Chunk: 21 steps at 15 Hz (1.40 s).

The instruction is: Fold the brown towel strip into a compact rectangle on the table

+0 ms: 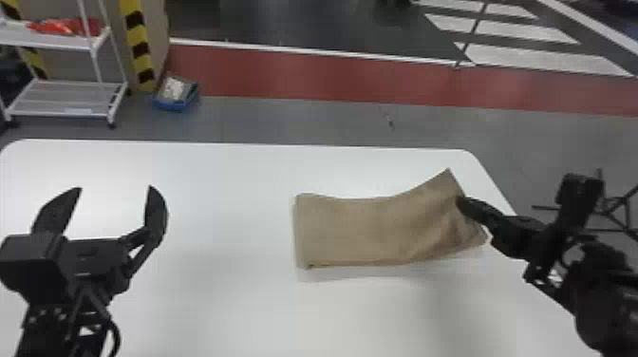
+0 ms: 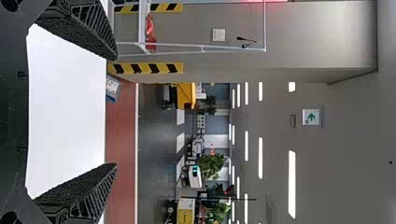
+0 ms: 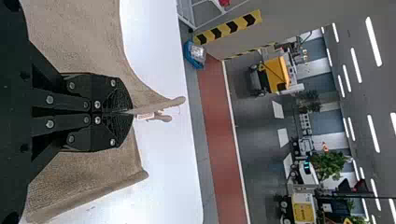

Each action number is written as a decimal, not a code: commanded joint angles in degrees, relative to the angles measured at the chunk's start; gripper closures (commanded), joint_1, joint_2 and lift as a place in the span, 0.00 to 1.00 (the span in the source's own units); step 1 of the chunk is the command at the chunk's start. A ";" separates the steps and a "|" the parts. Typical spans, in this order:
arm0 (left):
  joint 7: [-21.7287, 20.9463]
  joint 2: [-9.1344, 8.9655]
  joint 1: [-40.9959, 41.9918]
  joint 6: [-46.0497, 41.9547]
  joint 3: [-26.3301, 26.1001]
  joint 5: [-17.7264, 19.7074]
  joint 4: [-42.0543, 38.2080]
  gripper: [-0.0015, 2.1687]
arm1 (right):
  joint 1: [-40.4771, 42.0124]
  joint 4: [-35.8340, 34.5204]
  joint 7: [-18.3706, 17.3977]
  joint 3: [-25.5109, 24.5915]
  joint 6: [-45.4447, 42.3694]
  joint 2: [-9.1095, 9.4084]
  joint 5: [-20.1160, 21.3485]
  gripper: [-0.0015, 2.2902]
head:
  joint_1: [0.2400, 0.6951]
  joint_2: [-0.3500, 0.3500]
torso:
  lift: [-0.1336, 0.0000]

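The brown towel (image 1: 361, 230) lies on the right part of the white table, longer from left to right, its right end lifted and creased. At that end my right gripper (image 1: 463, 204) is closed on the cloth. In the right wrist view the right gripper (image 3: 127, 112) pinches a ridge of the towel (image 3: 79, 32), and a small white tag pokes out beside the fingertips. My left gripper (image 1: 114, 190) stands over the table's left part, well apart from the towel, its fingers spread. The left wrist view has the left gripper (image 2: 114, 112) open with nothing between its fingers.
The white table (image 1: 213, 304) ends at a rounded far right corner close to the towel. Beyond its far edge are a white rack (image 1: 66, 99) and a blue box (image 1: 175, 95) on the floor. A black stand (image 1: 617, 209) is past the right edge.
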 commanded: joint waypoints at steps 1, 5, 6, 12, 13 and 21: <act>-0.05 0.00 -0.03 -0.06 -0.80 0.00 -0.03 0.03 | -0.97 2.81 0.91 0.77 -1.27 -0.25 2.29 0.62 | 1.00 0.18 | 0.12; -0.05 0.35 0.14 -0.06 -0.80 -0.26 -0.38 0.03 | -2.55 1.23 3.11 -1.95 1.37 -1.12 0.97 0.62 | 1.00 0.17 | 0.12; 0.13 0.35 0.32 -0.06 -0.71 -0.26 -0.55 0.03 | -3.43 1.23 3.46 -3.27 2.60 -1.83 0.62 0.62 | 1.00 0.17 | 0.12; -0.22 0.35 0.76 -0.06 -1.24 -0.26 -0.20 0.03 | -5.71 8.52 4.07 -0.81 0.67 -4.73 5.63 0.62 | 1.00 0.09 | 0.12; -0.31 0.35 0.76 -0.06 -1.33 -0.26 -0.03 0.03 | -5.80 8.70 4.07 -0.63 0.49 -4.73 5.81 0.62 | 1.00 0.09 | 0.12; -0.40 0.79 0.67 -0.06 -0.98 -0.09 0.85 0.03 | -6.50 11.16 6.18 -1.69 -6.37 -5.43 5.98 0.62 | 1.00 0.09 | 0.12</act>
